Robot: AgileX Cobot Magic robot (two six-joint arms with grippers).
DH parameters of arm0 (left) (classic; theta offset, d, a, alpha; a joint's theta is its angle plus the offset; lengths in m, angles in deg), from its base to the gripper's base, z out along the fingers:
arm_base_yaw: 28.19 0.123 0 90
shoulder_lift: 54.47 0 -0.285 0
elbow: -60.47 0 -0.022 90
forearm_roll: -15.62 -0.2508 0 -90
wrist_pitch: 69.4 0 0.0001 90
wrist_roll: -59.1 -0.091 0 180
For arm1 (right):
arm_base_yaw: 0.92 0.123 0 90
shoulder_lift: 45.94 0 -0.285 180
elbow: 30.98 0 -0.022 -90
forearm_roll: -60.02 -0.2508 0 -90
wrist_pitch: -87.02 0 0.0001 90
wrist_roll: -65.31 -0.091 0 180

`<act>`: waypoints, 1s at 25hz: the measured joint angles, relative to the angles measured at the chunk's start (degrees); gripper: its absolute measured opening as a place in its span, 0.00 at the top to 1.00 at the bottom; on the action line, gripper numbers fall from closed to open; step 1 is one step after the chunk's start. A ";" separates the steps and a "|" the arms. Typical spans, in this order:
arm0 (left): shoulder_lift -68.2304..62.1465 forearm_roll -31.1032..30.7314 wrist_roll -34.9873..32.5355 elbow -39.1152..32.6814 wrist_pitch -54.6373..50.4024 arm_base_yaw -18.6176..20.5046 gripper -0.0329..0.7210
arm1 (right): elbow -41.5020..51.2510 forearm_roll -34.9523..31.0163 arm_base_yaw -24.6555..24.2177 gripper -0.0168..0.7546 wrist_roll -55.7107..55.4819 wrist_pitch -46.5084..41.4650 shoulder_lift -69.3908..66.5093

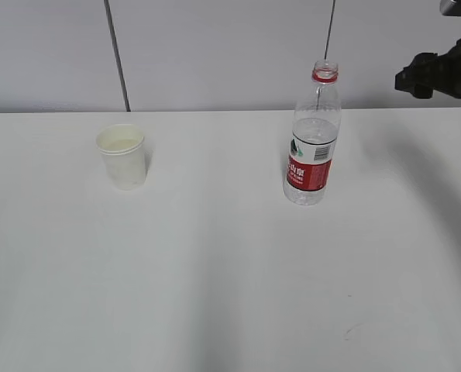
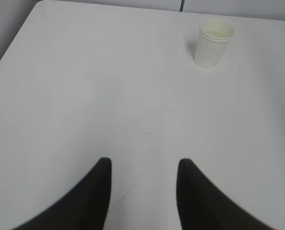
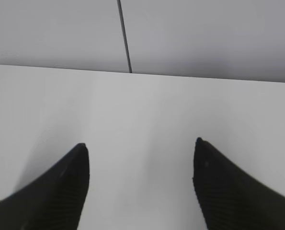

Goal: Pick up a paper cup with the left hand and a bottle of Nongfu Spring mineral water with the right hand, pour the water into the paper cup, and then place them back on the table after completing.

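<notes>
A white paper cup (image 1: 122,156) stands upright on the white table (image 1: 215,271) at the left; it also shows in the left wrist view (image 2: 212,42), far ahead and to the right of my open, empty left gripper (image 2: 143,165). A clear uncapped water bottle (image 1: 313,139) with a red label and red neck ring stands upright right of centre, with water in its lower part. My right gripper (image 3: 140,146) is open and empty over bare table; its arm (image 1: 443,71) shows at the upper right edge, above and right of the bottle. The left arm is out of the exterior view.
A grey wall with dark vertical seams (image 1: 116,54) rises behind the table's far edge. The table's left corner edge (image 2: 17,33) shows in the left wrist view.
</notes>
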 joint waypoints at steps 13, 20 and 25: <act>0.00 0.00 -0.02 0.00 0.00 0.00 0.60 | 0.00 0.00 0.00 0.33 -1.46 -4.92 0.00; 0.00 0.00 -0.02 0.00 0.00 0.00 0.62 | 0.29 -0.13 1.00 0.33 -0.52 -6.88 0.93; 0.00 0.00 -0.02 0.00 0.00 0.01 0.63 | 4.61 -2.43 1.71 0.33 5.23 -9.01 6.61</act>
